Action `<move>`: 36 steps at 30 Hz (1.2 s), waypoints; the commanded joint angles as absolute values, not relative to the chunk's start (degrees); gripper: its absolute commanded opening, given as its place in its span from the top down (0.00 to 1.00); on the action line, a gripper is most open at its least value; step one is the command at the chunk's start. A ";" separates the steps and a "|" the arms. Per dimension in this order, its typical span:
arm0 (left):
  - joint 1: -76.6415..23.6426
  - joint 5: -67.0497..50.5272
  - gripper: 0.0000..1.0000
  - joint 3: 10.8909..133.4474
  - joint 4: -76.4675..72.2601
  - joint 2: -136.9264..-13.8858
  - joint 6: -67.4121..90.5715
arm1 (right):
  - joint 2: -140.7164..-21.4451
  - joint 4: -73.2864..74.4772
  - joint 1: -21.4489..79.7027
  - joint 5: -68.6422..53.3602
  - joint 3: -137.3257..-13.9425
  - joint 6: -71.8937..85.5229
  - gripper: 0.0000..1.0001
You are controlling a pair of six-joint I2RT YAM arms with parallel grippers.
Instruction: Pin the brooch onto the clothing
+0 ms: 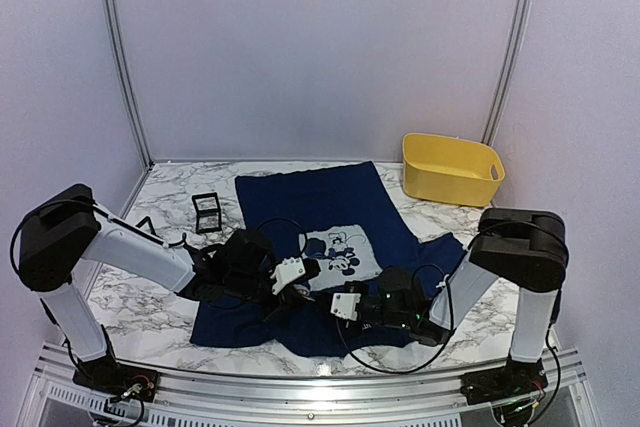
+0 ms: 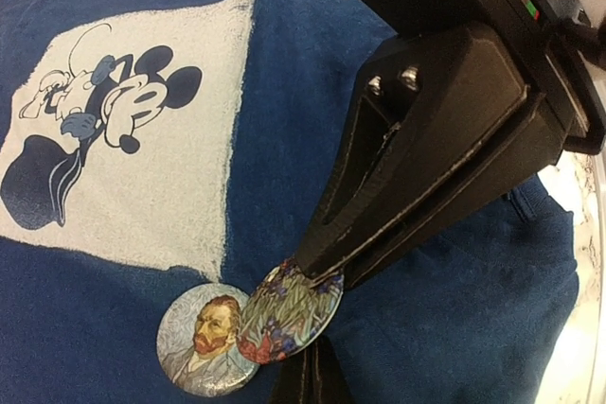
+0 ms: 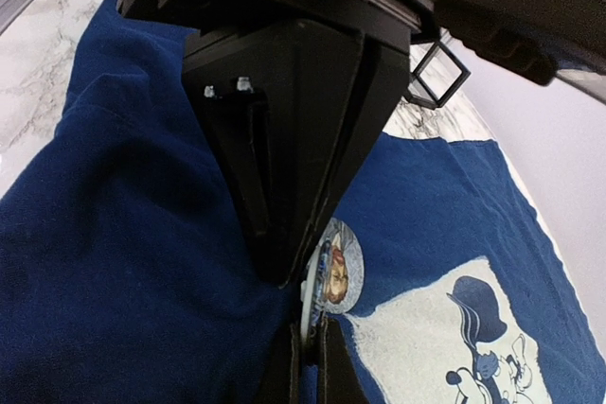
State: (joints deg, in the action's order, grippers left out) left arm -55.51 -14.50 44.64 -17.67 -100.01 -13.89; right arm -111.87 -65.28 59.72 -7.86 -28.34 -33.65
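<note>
The clothing [image 1: 320, 202], a navy T-shirt with a pale mouse print [image 2: 133, 130], lies flat on the table. A round floral brooch [image 2: 289, 311] stands tilted on the cloth just below the print. In the right wrist view the floral brooch [image 3: 311, 305] is edge-on. My right gripper [image 2: 317, 276] is shut on its upper rim. My left gripper [image 2: 311, 371] is shut at its lower rim, partly behind it. A second brooch with a bearded portrait [image 2: 204, 338] lies flat on the shirt, touching the floral one. From above, both grippers [image 1: 305, 289] [image 1: 325, 299] meet tip to tip and hide the brooches.
A yellow basket [image 1: 452, 169] stands at the back right of the marble table [image 1: 160, 317]. A small black wire frame [image 1: 207, 211] sits left of the shirt. Metal rails and pale walls close the workspace.
</note>
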 commanded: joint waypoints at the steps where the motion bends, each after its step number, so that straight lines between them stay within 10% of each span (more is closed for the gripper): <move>1: -55.46 -12.26 0.99 44.29 -20.74 -97.43 -13.78 | -110.57 -64.23 58.69 -17.54 -29.69 -28.54 1.00; 14: -55.46 -11.45 0.66 39.31 -26.35 -93.95 -18.91 | -111.55 -64.67 53.48 -29.26 -31.04 -20.30 1.00; 36: -55.46 -15.44 1.00 41.25 -26.47 -96.58 -18.51 | -110.81 -62.37 52.88 -30.60 -32.18 -21.27 1.00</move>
State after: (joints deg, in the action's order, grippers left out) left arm -55.64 -13.58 40.10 -24.75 -97.43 -20.36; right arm -111.72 -63.61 52.21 -28.12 -30.83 -19.90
